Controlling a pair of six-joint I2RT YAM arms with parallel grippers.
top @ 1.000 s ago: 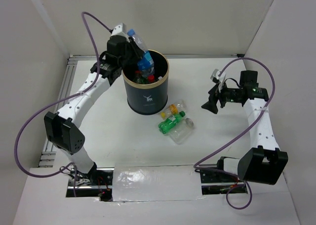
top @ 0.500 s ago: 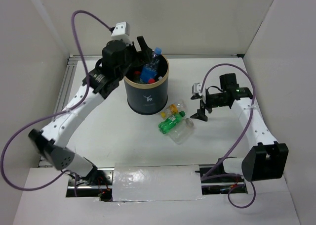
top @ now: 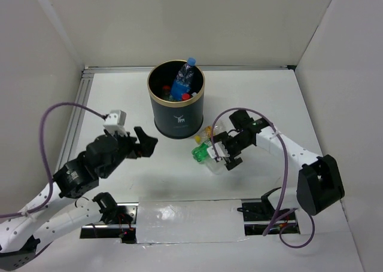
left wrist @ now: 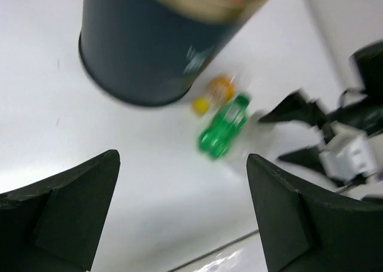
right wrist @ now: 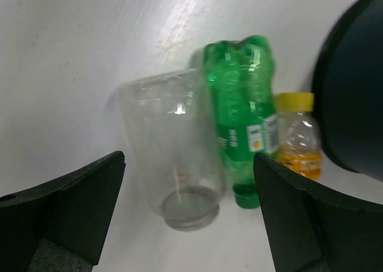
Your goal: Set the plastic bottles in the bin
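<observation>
Both the left gripper (left wrist: 182,164) and right gripper (right wrist: 188,158) gape wide and empty, the latter over a clear bottle (right wrist: 173,146) beside a green bottle (right wrist: 239,116).

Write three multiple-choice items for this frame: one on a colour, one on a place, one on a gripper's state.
1. What colour is the cap of the bottle sticking up out of the bin?
A. red
B. blue
C. yellow

2. Where is the green bottle?
A. inside the bin
B. upright behind the bin
C. lying on the table between the clear bottle and the yellow-capped bottle

3. How is the right gripper?
A. open by the clear bottle, gripping nothing
B. shut on the green bottle
C. shut and empty

Answers:
1 B: the top view shows a blue cap above the gold rim.
2 C: the right wrist view shows it lying flanked by both.
3 A: its fingers stand wide apart with nothing clamped between them.
</observation>
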